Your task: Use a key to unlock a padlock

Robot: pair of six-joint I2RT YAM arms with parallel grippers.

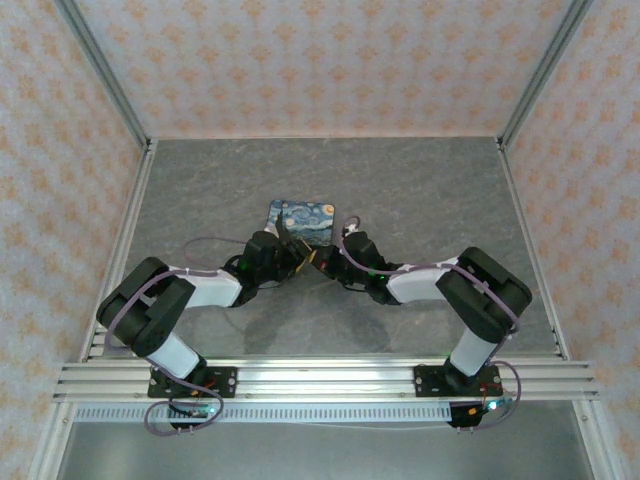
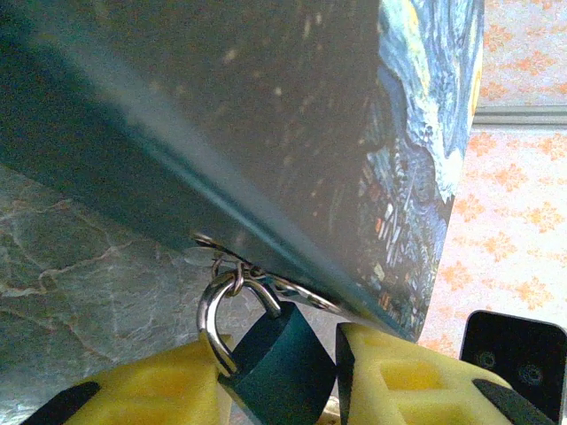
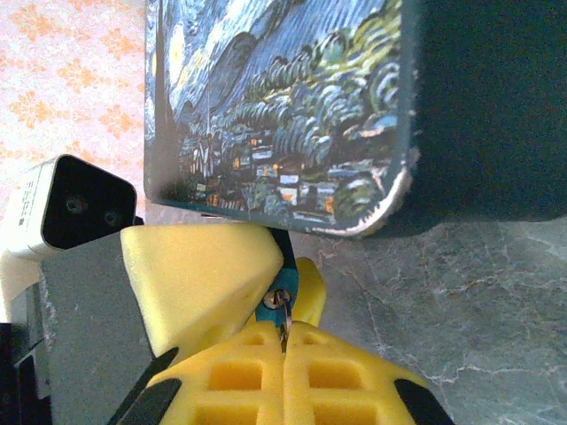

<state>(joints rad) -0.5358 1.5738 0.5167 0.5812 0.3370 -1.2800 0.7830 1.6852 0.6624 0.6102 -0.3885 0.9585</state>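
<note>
Around the tabletop's (image 1: 400, 190) centre, the padlock (image 2: 275, 367) is hanging by its loop from the painted tin's (image 1: 300, 220) near edge. The left jaws are flanking its body; whether they are gripping it is unclear. The right jaws are clenching the key (image 3: 282, 326), its tip sitting at the padlock's keyhole.
</note>
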